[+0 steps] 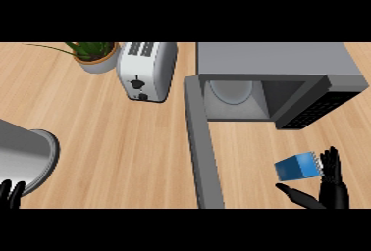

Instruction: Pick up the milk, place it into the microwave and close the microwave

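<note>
The right hand [332, 192] shows at the lower right of the view. Its black fingers [333, 169] stand straight and close together, and the thumb [296, 194] is spread far out to the side, so the hand is wide and does not clasp anything. The milk [298, 167] is in the gap between the thumb and the fingers. It is a small blue box with a paler, striped end, it lies tilted, and its paler end is right against the fingers; if it really touches them I cannot tell. It is outside the microwave [279, 61], on the wooden counter [109, 132] in front of it.

The microwave is a grey box with flat, matt sides. Its door [200, 147] is swung fully open and looks like a long grey bar. Inside is a round pale plate [232, 90], and at the right of the opening is a dark dotted panel [316, 109].

The left hand [11, 193] rests at the lower left edge, fingers up and straight. Just beside it is a shiny grey metal cylinder [25, 154]. Near the far edge stand a glossy white toaster [148, 68] with rounded corners and a green plant [94, 54] in a pale pot.
</note>
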`<state>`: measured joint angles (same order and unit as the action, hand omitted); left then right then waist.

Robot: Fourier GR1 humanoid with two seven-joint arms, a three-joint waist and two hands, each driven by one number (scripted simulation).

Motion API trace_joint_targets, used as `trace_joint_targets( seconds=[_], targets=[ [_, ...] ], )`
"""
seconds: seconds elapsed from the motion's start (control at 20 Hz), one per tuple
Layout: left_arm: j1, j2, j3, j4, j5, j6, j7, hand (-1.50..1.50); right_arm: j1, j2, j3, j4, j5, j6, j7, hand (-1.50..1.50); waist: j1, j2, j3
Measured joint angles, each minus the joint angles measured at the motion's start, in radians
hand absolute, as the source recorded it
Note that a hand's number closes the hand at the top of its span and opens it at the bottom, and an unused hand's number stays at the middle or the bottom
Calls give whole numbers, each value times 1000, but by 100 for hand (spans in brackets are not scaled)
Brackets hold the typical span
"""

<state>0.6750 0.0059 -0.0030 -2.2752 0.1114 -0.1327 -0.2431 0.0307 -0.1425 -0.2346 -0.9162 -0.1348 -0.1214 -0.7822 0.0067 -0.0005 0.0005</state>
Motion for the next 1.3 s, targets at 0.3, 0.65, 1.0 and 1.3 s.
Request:
trace_joint_targets(
  seconds=[0.3,0.65,1.0,1.3],
  targets=[
    [50,2,22,-14,26,-35,-27,-150,-82,-16,-46,143,-21,19,-98,-150,3,0,0],
    [33,0,2,-10,13,-20,-15,-150,-137,-9,-78,245,-81,130,-177,150,3,0,0],
    [39,-2,15,16,17,-34,-44,-150,-145,20,-77,211,-133,195,-195,150,0,-1,0],
    [52,-5,-22,2,-9,-10,-45,-150,-155,15,-12,151,-135,300,-129,150,3,-1,0]
  ],
)
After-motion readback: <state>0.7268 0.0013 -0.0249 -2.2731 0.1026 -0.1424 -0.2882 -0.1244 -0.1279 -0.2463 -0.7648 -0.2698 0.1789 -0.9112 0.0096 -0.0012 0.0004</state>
